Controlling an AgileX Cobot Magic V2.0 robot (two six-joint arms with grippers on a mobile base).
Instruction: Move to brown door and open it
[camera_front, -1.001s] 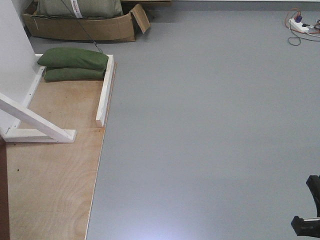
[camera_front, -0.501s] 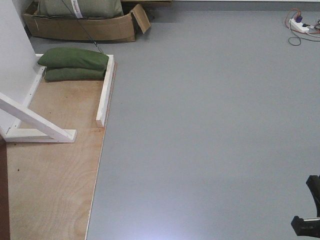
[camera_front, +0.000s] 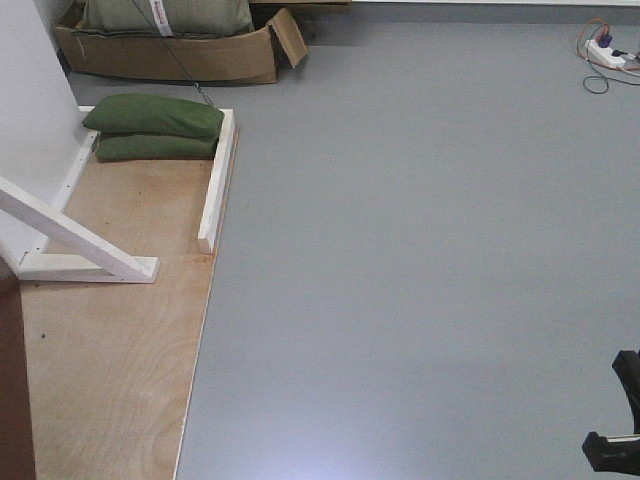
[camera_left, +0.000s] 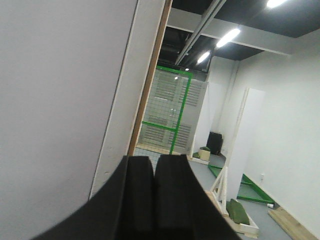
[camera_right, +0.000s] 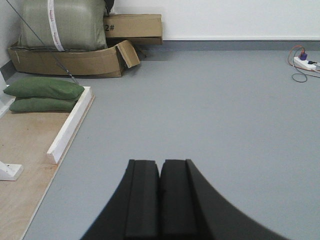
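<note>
Left gripper (camera_left: 154, 195): black jaws pressed together, holding nothing, next to a tall white wall panel (camera_left: 60, 90).
Right gripper (camera_right: 160, 195): black jaws together, holding nothing, above the grey floor (camera_right: 225, 110).
Dark brown door (camera_front: 10, 400): thin strip at the front view's lower left edge, beside the light plywood board (camera_front: 110, 370), touching neither gripper.
</note>
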